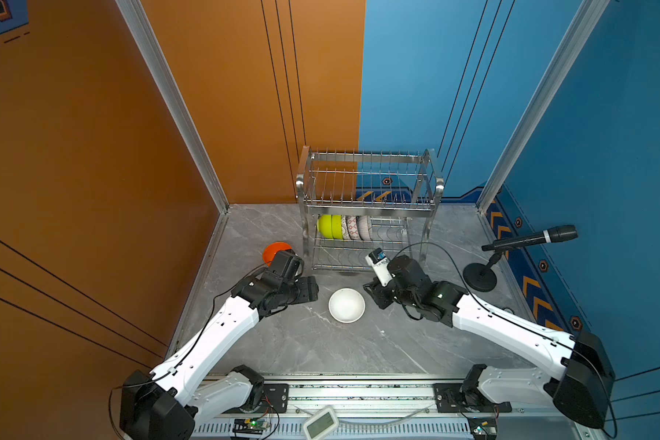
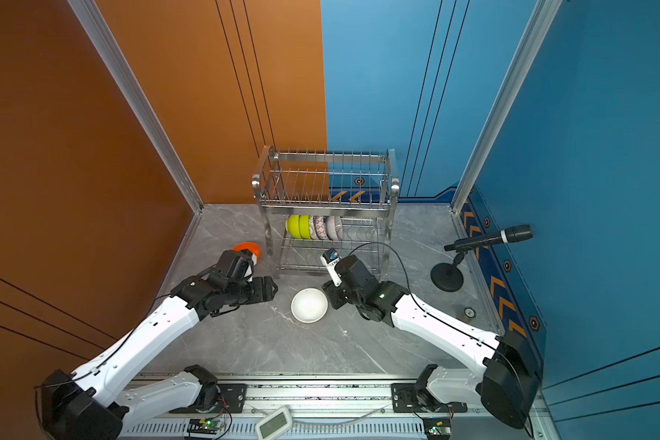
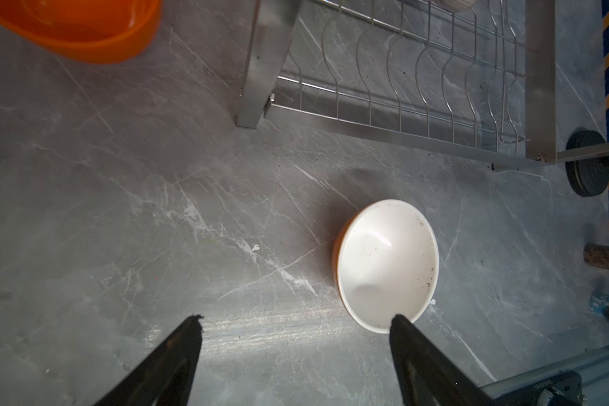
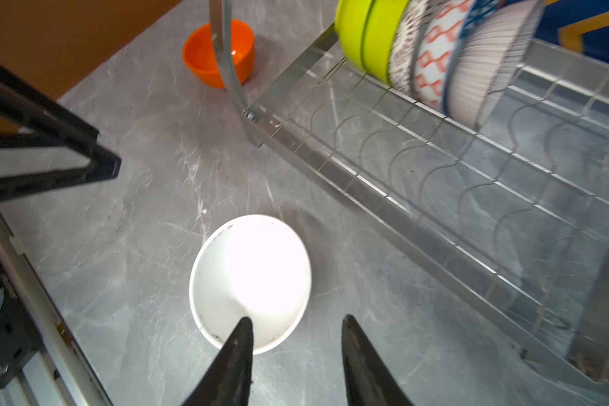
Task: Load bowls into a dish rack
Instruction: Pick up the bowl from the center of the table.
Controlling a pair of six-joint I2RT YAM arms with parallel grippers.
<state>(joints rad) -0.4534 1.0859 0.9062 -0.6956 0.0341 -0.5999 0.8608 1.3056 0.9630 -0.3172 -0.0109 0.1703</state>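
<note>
Right fingers parted, white bowl just beside

Orange bowl half behind left arm (near side unseen)

Grey marbled table, white bowl, orange bowl, two lime-green bowls

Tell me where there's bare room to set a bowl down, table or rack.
Free: marble between white bowl and front rail; dish rack's lower tier beside the stacked bowls; its whole top tier. Crowded: the white bowl between left pincer and right pincer, and the orange bowl beside the rack's leg.
</note>
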